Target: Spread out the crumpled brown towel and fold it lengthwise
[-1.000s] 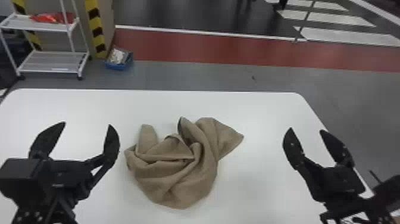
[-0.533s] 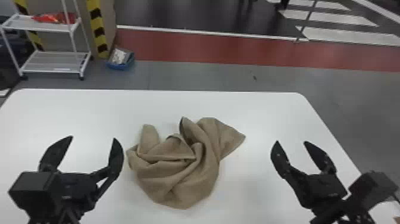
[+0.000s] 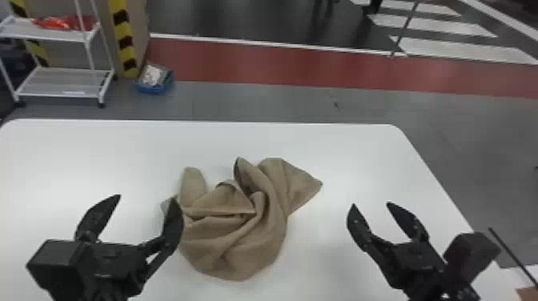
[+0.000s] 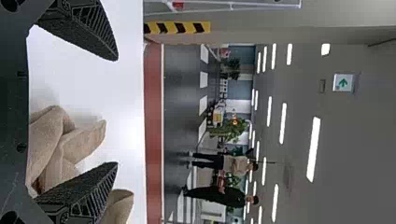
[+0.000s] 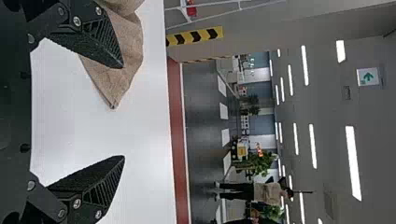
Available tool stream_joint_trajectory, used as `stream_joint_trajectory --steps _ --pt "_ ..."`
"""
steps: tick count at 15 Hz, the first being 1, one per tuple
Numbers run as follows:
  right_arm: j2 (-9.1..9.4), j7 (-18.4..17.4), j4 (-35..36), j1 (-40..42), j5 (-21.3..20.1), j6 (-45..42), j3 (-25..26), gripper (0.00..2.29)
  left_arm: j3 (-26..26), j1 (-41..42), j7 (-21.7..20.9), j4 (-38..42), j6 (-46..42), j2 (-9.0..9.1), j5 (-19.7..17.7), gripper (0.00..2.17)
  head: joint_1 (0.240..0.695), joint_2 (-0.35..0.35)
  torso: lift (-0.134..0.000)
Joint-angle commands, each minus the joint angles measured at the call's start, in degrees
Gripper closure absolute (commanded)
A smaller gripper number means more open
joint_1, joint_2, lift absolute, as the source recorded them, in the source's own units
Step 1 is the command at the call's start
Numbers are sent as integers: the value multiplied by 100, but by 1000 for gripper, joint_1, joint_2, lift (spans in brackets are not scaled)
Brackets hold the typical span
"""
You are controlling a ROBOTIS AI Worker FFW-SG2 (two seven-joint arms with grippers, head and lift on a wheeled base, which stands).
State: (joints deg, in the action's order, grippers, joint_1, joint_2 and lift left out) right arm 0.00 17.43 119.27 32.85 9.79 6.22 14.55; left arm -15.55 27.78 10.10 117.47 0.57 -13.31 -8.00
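The brown towel lies crumpled in overlapping folds on the white table, one pointed corner reaching right. My left gripper stands open at the towel's left side, its right finger overlapping the towel's left edge in the head view. To the right of the towel, apart from it in the head view, is my right gripper, also open. In the left wrist view, folds of the towel show beside and between the fingers of the open left gripper. The right wrist view has the towel's corner near one finger of the right gripper.
The white table has its far edge beyond the towel and a slanting right edge beside the right arm. On the floor behind stand a white shelf cart and a blue bin. A thin dark rod is at the far right.
Both grippers have come inward toward the towel and lower in the head view, the left one moving right and the right one moving left. Both stay open, and the towel keeps its shape.
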Motion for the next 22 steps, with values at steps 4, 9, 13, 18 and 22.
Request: stream_joint_trajectory --steps 4,9,13,18,22 --pt "5 23 -44 19 5 7 4 218 -212 -255 -430 -137 660 21 -439 205 695 -238 -125" --pt "5 129 -62 72 84 -28 66 218 -555 -580 -246 -532 977 92 -193 218 695 -274 -125" --pt "5 190 -62 98 102 -63 66 218 -581 -589 -149 -603 959 100 -17 218 695 -288 -125" --pt "5 252 -18 116 119 -63 48 218 -537 -572 -140 -620 1047 74 62 545 695 -281 -125" --pt "5 252 53 142 119 -63 57 218 -528 -580 -140 -576 1346 92 80 545 695 -273 -125"
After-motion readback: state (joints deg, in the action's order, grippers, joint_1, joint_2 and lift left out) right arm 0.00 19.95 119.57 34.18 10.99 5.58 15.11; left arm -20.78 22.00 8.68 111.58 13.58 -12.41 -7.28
